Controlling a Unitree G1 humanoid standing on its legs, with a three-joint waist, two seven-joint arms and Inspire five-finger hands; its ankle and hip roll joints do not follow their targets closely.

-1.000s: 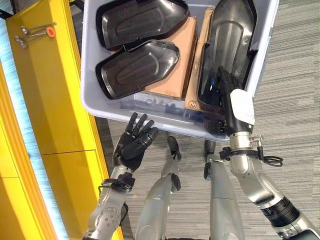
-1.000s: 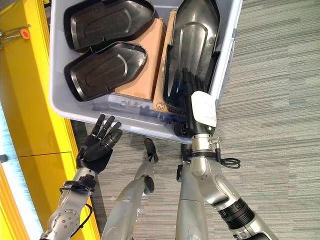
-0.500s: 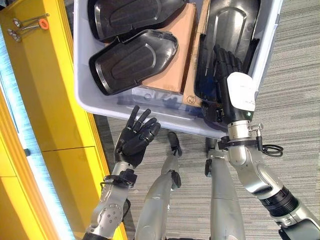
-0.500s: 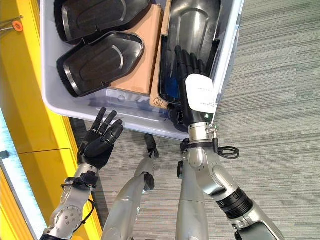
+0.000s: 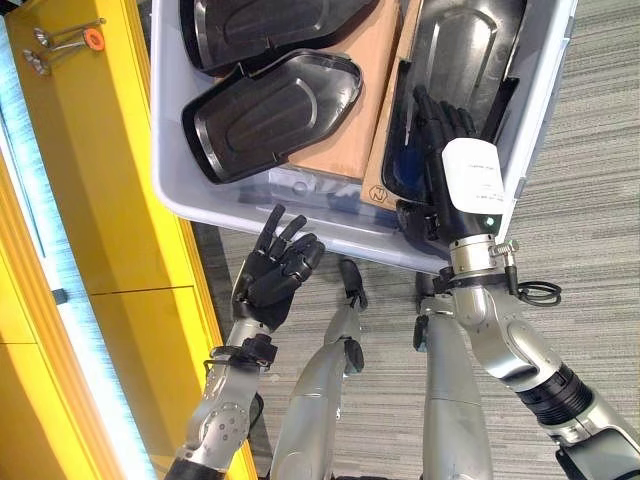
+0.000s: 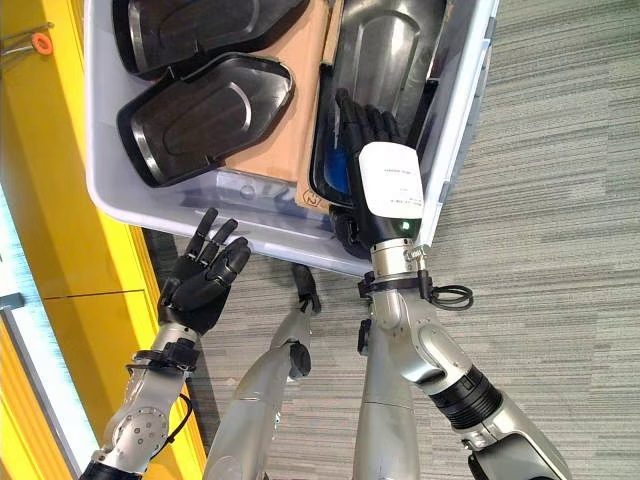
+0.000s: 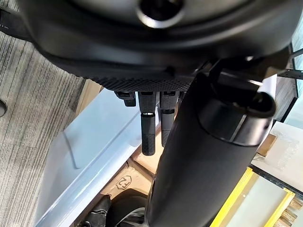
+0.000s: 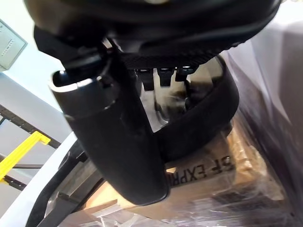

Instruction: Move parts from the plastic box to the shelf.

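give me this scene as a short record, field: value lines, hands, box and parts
left hand: open, fingers spread, outside the near wall of the plastic box
right hand: reaching over the box's near rim, fingers on the long black part on the box's right side
right hand grasp: not clear whether the fingers have closed on the part
other parts: two black parts stacked on the box's left side, resting on brown cardboard
yellow structure: left of the box, on the robot's left
floor: grey carpet

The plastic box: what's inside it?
The box holds black moulded parts lying on brown cardboard, and a long black part lying at its right. The right robot hand reaches in onto that part. The box's floor is covered.
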